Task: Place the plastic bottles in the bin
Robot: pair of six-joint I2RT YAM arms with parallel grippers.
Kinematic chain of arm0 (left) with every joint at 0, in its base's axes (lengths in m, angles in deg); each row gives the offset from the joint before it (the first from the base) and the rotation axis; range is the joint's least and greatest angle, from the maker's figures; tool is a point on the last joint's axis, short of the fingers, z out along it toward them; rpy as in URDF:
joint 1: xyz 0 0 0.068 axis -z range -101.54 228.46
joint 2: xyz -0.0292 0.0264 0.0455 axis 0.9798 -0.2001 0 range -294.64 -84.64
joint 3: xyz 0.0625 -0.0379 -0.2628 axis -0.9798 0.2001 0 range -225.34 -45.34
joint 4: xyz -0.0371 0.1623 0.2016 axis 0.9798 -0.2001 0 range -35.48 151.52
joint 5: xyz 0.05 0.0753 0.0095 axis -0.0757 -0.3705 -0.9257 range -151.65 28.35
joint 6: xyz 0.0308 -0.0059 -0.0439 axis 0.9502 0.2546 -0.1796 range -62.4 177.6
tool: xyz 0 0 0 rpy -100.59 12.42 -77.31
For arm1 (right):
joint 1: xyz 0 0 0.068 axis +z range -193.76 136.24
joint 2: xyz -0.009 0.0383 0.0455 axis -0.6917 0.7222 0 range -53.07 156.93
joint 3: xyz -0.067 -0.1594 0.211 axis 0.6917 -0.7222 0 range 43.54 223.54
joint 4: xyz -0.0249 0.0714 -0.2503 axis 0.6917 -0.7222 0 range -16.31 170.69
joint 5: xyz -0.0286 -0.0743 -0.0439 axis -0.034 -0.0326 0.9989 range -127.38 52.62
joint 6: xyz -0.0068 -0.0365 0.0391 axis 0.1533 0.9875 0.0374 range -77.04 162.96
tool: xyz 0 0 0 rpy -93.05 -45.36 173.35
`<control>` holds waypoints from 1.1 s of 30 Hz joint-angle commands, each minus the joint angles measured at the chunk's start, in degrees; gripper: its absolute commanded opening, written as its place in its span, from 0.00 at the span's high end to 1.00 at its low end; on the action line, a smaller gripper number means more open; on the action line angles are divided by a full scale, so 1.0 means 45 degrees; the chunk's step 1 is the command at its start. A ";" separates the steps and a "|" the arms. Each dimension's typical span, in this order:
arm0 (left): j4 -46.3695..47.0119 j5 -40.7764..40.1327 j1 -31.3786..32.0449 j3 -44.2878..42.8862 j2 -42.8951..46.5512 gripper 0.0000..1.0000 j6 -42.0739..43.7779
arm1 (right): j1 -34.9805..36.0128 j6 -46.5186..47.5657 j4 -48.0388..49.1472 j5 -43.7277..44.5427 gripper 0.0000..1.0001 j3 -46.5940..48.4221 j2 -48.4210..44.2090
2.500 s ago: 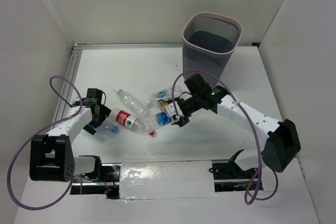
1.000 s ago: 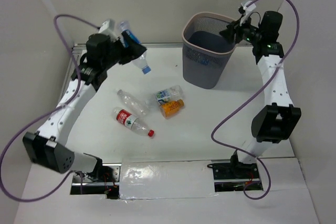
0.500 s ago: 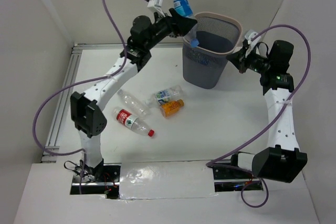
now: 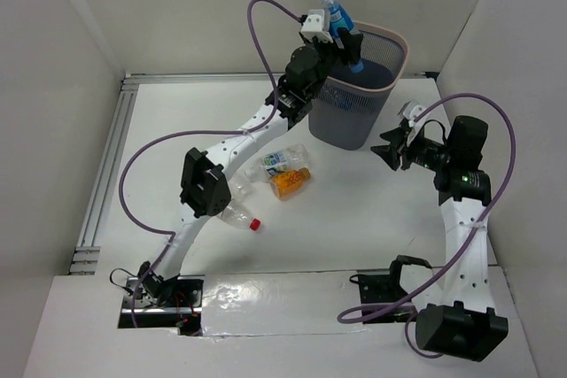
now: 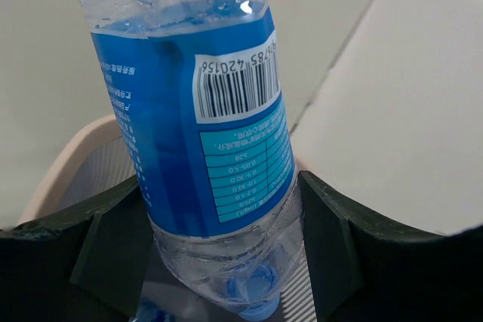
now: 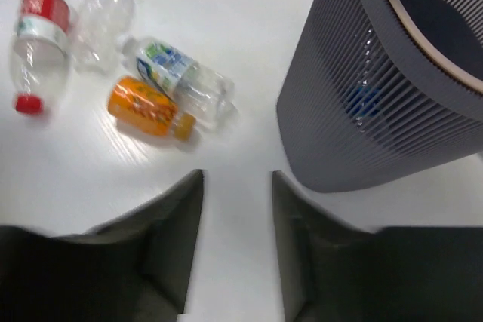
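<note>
Left arm [image 4: 237,142] at full stretch, jaws in a grip; right arm [image 4: 462,219] upright, jaws apart.

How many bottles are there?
5: blue-label bottle in left fingers over the bin; red-label bottle, clear bottle, green-white bottle, orange bottle on the table. Others may hide in the bin.

Your left claw [image 4: 343,40] now has the blue-labelled bottle [image 5: 204,111] over the bin's [image 4: 356,127] mouth, not left of its rim; your right claw [image 4: 388,150] sits lower, drawn back from the bin.
</note>
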 commanded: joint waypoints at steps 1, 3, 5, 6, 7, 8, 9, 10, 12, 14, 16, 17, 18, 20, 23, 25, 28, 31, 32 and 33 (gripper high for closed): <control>0.0342 -0.1456 -0.0133 -0.0489 -0.0254 0.39 0.1533 | -0.0092 0.0313 -0.0370 -0.0256 0.46 -0.0237 -0.0233; 0.0342 -0.1458 -0.0133 -0.0488 -0.0371 0.24 0.1672 | -0.0092 0.0313 -0.0506 -0.0606 0.33 -0.0374 -0.0116; 0.0186 -0.1322 -0.0133 -0.0488 -0.0487 0.16 0.2079 | -0.0092 0.0643 -0.0642 -0.0762 0.20 -0.0374 0.0021; 0.0186 -0.1166 -0.0133 -0.0604 -0.0488 0.08 0.2082 | -0.0092 0.0781 -0.0818 -0.0899 0.16 -0.0374 0.0195; 0.0186 -0.1165 -0.0133 -0.0605 -0.0488 0.02 0.2217 | -0.0092 0.0937 -0.0819 -0.0901 0.13 -0.0374 0.0332; 0.0186 -0.0991 -0.0133 -0.0721 -0.0488 0.00 0.2219 | -0.0092 0.1287 -0.0993 -0.1036 0.09 -0.0374 0.0333; 0.0070 -0.0873 -0.0133 -0.0838 -0.0488 0.00 0.2219 | -0.0092 0.1541 -0.1285 -0.1231 0.07 -0.0374 0.0488; 0.0069 -0.0872 -0.0133 -0.0840 -0.0314 0.00 0.2219 | -0.0092 0.1873 -0.1462 -0.1387 0.06 -0.0509 0.0663; -0.0086 -0.0347 -0.0133 -0.0957 -0.0138 0.00 0.1947 | -0.0092 0.3354 -0.1891 -0.1990 0.06 -0.0626 0.0975; -0.0088 0.0083 -0.0133 -0.0957 0.0292 0.00 0.1790 | 0.0044 0.5901 -0.2945 -0.2403 0.06 -0.0764 0.1211; -0.0262 0.0240 -0.0133 -0.0957 0.0643 0.00 0.1789 | 0.0415 0.7300 -0.3629 -0.2678 0.05 -0.1056 0.1563; -0.0263 0.0242 -0.0133 -0.0725 0.1167 0.00 0.1789 | 0.0900 0.8369 -0.3632 -0.2678 0.05 -0.1057 0.1564; -0.0495 0.0242 -0.0133 -0.0413 0.1578 0.00 0.1654 | 0.1252 0.8825 -0.3748 -0.2678 0.05 -0.1193 0.1892; -0.0770 -0.0010 -0.0133 0.1528 0.2709 0.00 0.1536 | 0.2749 0.9063 -0.3108 -0.2037 0.05 -0.1349 0.2148; -0.1643 -0.0830 -0.0133 0.4269 0.5793 0.00 0.1088 | 0.4570 0.9063 -0.1725 -0.0280 0.05 -0.1603 0.2812; -0.2913 -0.1923 -0.0249 0.6672 0.8052 0.00 0.0288 | 0.6192 0.9181 -0.1018 0.0541 0.05 -0.1720 0.3376; -0.5302 -0.2903 -0.0368 1.0215 1.0313 0.00 -0.1043 | 0.7701 0.9181 0.0313 0.1736 0.05 -0.1721 0.4296; -0.7362 -0.3196 -0.0698 1.3869 1.3352 0.00 -0.2869 | 0.8674 0.9181 0.1229 0.2652 0.05 -0.1604 0.5096; -0.7953 -0.3196 -0.0912 1.4680 1.4075 0.00 -0.3401 | 0.8871 0.9181 0.1753 0.3099 0.05 -0.1604 0.5563; -0.8616 -0.3196 -0.1031 1.5422 1.5397 0.00 -0.3986 | 0.9047 0.9181 0.2029 0.3335 0.05 -0.1604 0.5819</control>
